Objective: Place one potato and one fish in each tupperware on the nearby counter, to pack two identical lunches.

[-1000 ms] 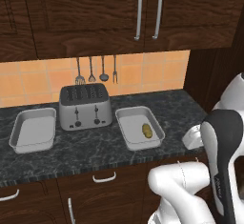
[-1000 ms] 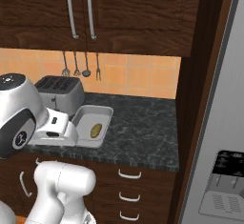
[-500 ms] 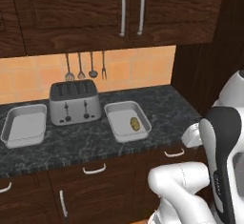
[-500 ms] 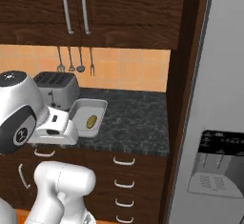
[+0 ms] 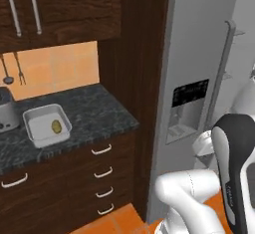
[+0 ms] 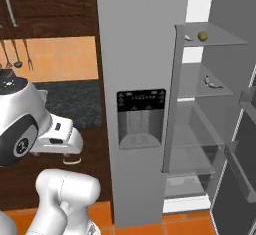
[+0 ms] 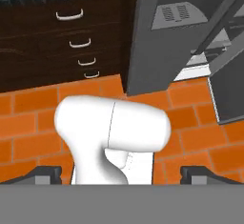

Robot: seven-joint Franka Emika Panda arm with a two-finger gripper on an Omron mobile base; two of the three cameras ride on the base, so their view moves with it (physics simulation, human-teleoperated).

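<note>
Jaws released, empty, facing the floor

Reaching into the fridge, the arm could clip a shelf (image 6: 212,41) and knock the potato (image 6: 202,36) or fish (image 6: 212,83) off.

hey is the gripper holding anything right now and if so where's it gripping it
Nothing is held. The gripper stands open and empty above the orange floor; one potato lies in the tupperware on the counter.

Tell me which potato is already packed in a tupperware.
The potato lying in the tupperware on the counter. The other potato sits on the top shelf of the open fridge.
</note>
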